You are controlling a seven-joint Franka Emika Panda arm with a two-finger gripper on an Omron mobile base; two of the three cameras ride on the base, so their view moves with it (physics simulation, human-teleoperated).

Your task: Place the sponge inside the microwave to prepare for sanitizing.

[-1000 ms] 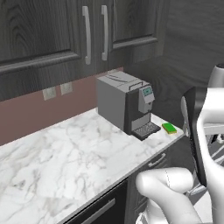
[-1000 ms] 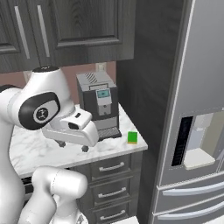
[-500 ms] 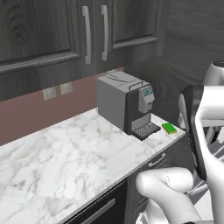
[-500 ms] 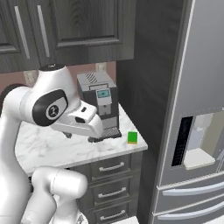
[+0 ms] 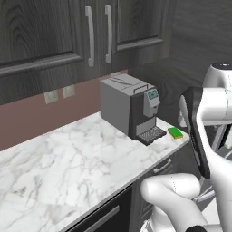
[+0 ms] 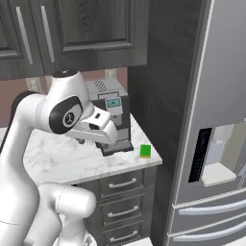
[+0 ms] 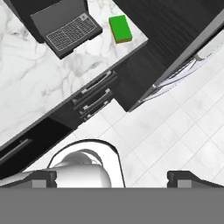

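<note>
While the white arm bends over the counter, its gripper hangs above the floor in front of the cabinets with its two dark fingertips spread as wide as they go and nothing between them. From the hand's own camera, white floor tiles lie below, with the counter edge and a stack of drawers further up the picture. The sponge lies flat, green side up, on the marble counter, near the counter's corner and just beside the drip tray of the grey coffee machine, apart from it by a small gap. Seen from the right side, that same green block sits close to the front edge of the counter, next to the dark tall panel that separates the counter from the steel refrigerator. Nothing touches the sponge, and the gripper is well apart from it. Dark wood wall cupboards with long grey handles hang above the counter, and two pale outlets sit on the reddish backsplash behind it. Whether the wrist is tilted or level I cannot tell from the base cameras.
</note>
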